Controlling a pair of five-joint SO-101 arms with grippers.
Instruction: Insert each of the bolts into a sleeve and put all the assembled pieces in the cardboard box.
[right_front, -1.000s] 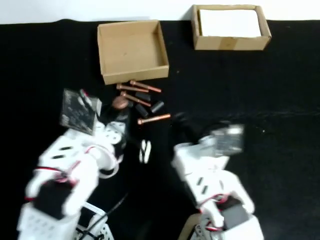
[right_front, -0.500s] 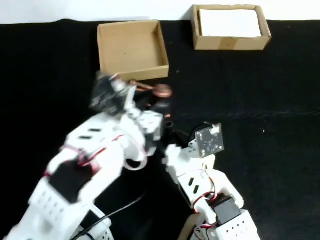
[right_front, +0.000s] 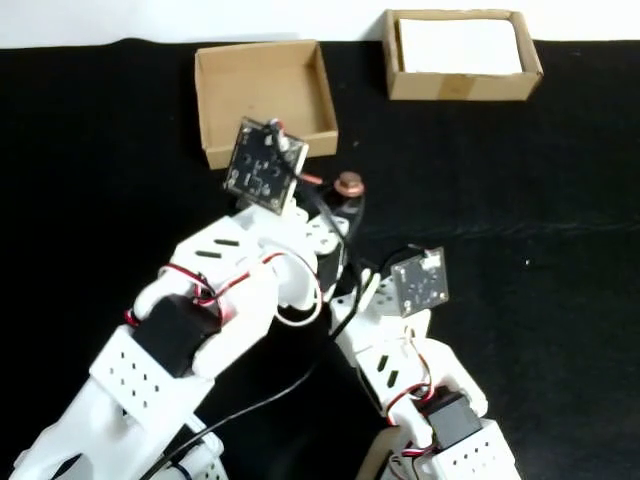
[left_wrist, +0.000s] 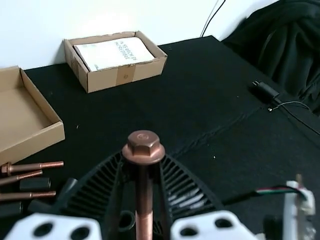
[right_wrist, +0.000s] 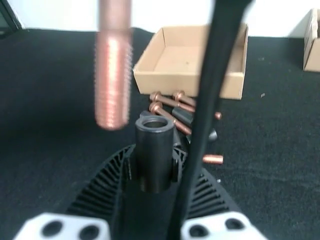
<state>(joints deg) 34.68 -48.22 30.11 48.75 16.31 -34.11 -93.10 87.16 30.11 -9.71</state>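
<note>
Arms, both white plastic, lean in together over the black cloth-covered table (right_front: 560, 250). The left gripper (left_wrist: 144, 169) is pinched tight on a copper-coloured hex-head bolt (left_wrist: 144, 146), holding it upright by the shank with the head standing clear above the jaws. The right gripper (right_wrist: 152, 172) is clamped around a black cylindrical sleeve (right_wrist: 154, 131), also upright, its open mouth facing up. From the right wrist view the bolt's threaded end (right_wrist: 113, 75) hangs just beside that mouth, not inside it. From the high view the bolt head (right_front: 348, 183) sits between the two arms, near the front corner of the open brown cardboard box (right_front: 265, 100), which looks bare inside. A few loose copper bolts (right_wrist: 170, 102) and loose black sleeves (left_wrist: 35, 182) lie on the cloth close to that box's front wall. A second cardboard box (right_front: 463, 82) with a white sheet in it stands farther off, at the table's far edge.
</note>
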